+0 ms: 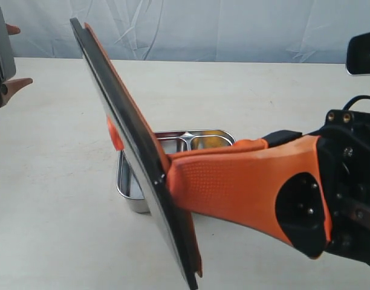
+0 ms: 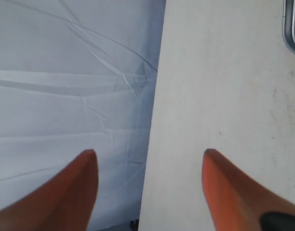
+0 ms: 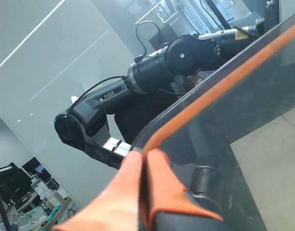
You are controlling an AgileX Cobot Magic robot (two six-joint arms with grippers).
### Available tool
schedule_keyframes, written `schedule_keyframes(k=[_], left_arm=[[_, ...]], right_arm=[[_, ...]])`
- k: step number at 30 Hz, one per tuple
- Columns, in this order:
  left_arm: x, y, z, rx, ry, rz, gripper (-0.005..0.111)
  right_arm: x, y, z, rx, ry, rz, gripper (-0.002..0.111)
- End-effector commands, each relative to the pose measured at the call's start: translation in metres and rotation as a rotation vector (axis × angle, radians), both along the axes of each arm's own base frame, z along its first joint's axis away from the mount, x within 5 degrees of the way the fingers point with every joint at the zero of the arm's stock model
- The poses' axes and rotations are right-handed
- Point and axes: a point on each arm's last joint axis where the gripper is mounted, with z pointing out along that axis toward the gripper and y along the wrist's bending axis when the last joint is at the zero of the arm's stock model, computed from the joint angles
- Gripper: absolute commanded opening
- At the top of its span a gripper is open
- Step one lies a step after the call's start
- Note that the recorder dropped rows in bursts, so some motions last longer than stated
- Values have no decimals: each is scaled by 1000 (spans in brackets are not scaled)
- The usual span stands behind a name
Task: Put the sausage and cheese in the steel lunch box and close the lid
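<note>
My right gripper is shut on one edge of the dark translucent lid and holds it steeply tilted, almost on edge, above the table. The lid's orange seal rim faces the gripper, and its orange valve sticks out on the far side. Behind the lid lies the steel lunch box, partly hidden. A yellow-orange patch that looks like the cheese shows in its far compartment. The sausage is hidden. In the right wrist view the right gripper pinches the lid. My left gripper stands open and empty at the table's far left.
The pale table runs back to a wrinkled blue-grey backdrop. A corner of the lunch box shows in the left wrist view. The black left arm shows past the lid in the right wrist view.
</note>
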Motion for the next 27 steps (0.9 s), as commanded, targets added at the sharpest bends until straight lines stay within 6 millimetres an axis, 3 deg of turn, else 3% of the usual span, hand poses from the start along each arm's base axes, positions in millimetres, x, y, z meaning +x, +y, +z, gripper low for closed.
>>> schedule_keyframes(k=[1,14,16,19,27], left_arm=[[0,-2,6,-42,-50,10,60],[1,-2,9,-68,-79,23,60],[1,-4,9,-204,-32,53,60],[-5,-14,7,-556,161,102,60],[-23,-36,5,-808,479,-24,60]], right_arm=[[0,-2,5,28,-16,-12,-1],[0,-2,5,28,-16,-12,-1],[0,-2,5,28,-16,-12,-1],[1,-2,6,35,-13,-16,-1],[2,-2,6,44,-7,-23,-1]])
